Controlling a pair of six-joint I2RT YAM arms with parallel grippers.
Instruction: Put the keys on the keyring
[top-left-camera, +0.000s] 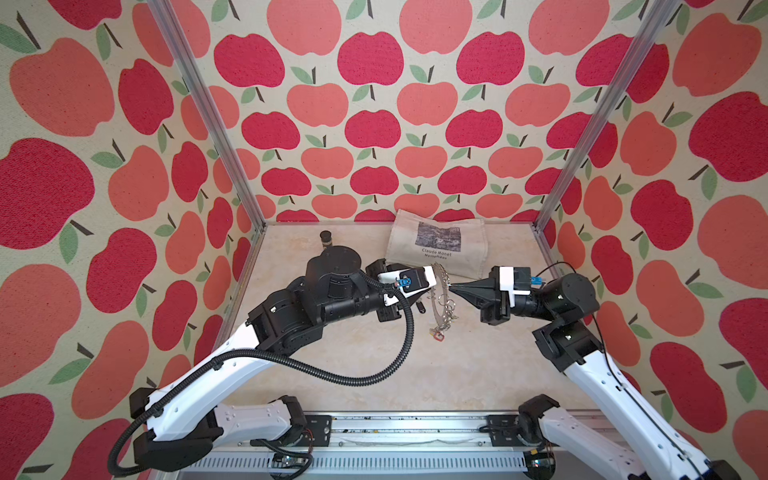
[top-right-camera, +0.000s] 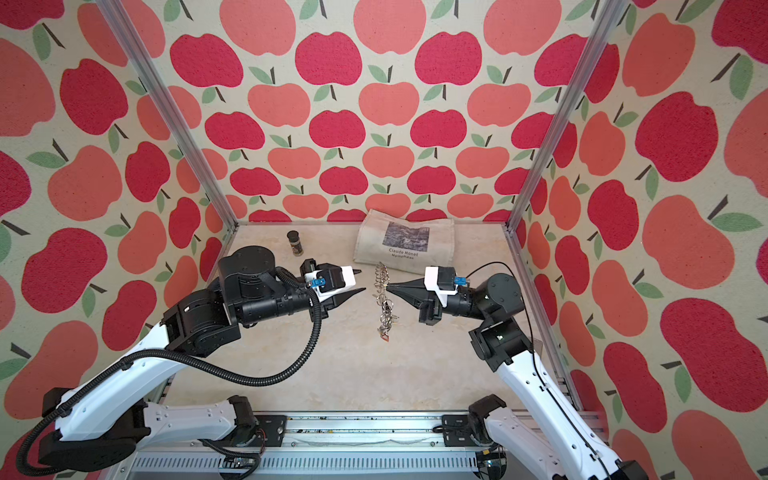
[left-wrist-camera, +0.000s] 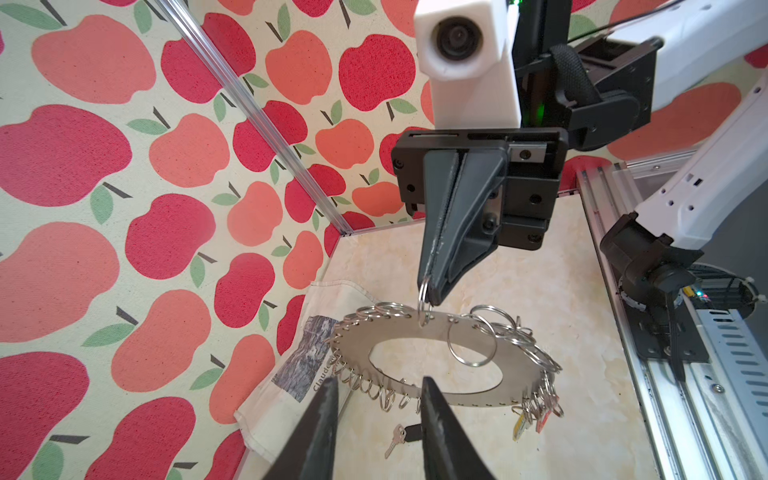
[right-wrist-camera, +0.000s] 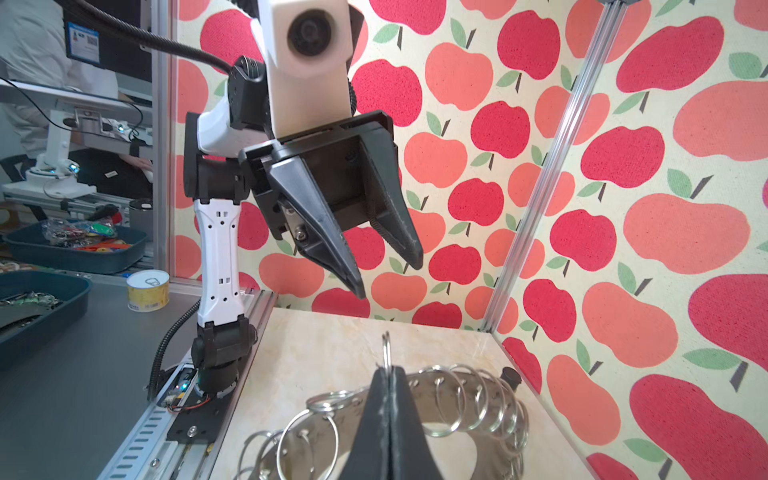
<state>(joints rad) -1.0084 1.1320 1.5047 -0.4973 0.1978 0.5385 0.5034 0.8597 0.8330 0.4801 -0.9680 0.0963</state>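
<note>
One keyring loop (left-wrist-camera: 423, 300) clenched in right hand (left-wrist-camera: 428, 296); left hand (top-right-camera: 362, 281) released. Key (left-wrist-camera: 395, 442) looks light, slick; grasp black tag (left-wrist-camera: 413, 432).

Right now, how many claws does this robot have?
2. The left gripper stands open beside the keyring; the right gripper is shut on one ring of it, holding it up. None hidden.

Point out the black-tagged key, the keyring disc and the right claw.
black-tagged key (left-wrist-camera: 399, 435): left wrist view, on the silver key's head.
keyring disc (left-wrist-camera: 395, 330): left wrist view, flat plate between rim and central hole.
right claw (left-wrist-camera: 430, 296): left wrist view, at its shut tips.
</note>
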